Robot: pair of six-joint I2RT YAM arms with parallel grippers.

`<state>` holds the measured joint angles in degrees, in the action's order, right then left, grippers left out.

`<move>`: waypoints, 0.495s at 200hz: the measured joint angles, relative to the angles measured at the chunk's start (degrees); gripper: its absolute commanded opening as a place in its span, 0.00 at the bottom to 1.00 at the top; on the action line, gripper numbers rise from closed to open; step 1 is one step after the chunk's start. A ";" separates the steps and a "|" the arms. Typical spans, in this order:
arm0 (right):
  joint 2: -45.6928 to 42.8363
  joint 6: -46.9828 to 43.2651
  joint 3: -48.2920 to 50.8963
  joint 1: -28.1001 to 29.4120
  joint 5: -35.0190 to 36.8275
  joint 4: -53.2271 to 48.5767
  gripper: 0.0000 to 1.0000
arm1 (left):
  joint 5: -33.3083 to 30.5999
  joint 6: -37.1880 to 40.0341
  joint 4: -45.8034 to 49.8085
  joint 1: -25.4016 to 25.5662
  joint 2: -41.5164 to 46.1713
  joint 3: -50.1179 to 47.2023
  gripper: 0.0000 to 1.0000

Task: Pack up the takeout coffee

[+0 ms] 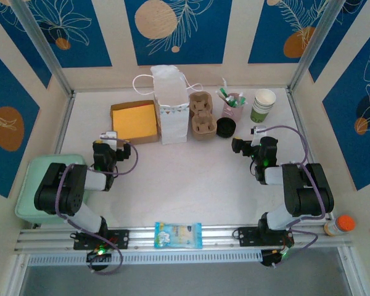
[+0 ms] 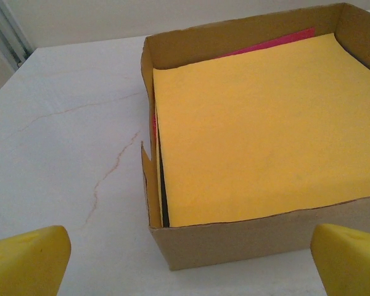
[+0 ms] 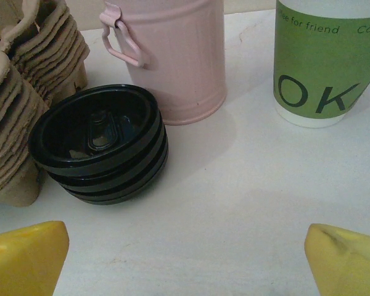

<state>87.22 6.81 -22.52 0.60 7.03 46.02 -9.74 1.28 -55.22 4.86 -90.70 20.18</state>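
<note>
While right end effector point(image 3: 185, 262) gapes, takeout coffee point(image 3: 320, 68) stands near pink cup point(image 3: 179, 55).

Along the far side of my white tabletop point(image 1: 172, 179) I see a cardboard box point(image 1: 135, 140), paper bag point(image 1: 171, 105), pulp carriers point(image 1: 201, 116), black lids point(image 1: 226, 127), pink cup point(image 1: 233, 108), takeout coffee point(image 1: 263, 106).

Bright, even overhead light is throwing soft shadows across the table point(image 3: 234, 203); the nearest edges are blurring slightly.

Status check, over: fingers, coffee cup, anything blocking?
Left fingers open, empty, facing cardboard box. Right fingers open, empty. Coffee cup upright, ahead-right, untouched. Black lid and pink cup sit left of it, not blocking.
</note>
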 measured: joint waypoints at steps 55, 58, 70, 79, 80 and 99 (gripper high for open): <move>0.00 0.02 0.00 0.02 0.00 -0.04 0.99 | 0.33 0.07 0.07 0.00 0.00 0.00 1.00; 0.00 0.00 0.00 0.02 0.00 -0.04 0.99 | 0.42 0.07 0.07 0.00 0.00 0.00 1.00; 0.00 0.00 0.00 0.00 0.00 -0.02 0.99 | 1.20 0.07 0.07 -0.04 0.00 0.00 1.00; 0.00 0.00 0.00 0.02 0.00 -0.04 0.99 | 2.16 0.17 0.24 -0.15 0.00 0.02 1.00; 0.00 0.00 0.00 0.00 0.00 -0.04 0.99 | 2.25 0.20 0.26 -0.15 0.00 0.04 1.00; 0.00 0.00 0.00 0.02 0.00 -0.04 0.99 | 3.37 0.28 0.55 -0.17 0.00 0.13 1.00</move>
<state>87.22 6.81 -22.52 0.62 7.03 45.98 -6.37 1.56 -54.68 4.69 -90.70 20.32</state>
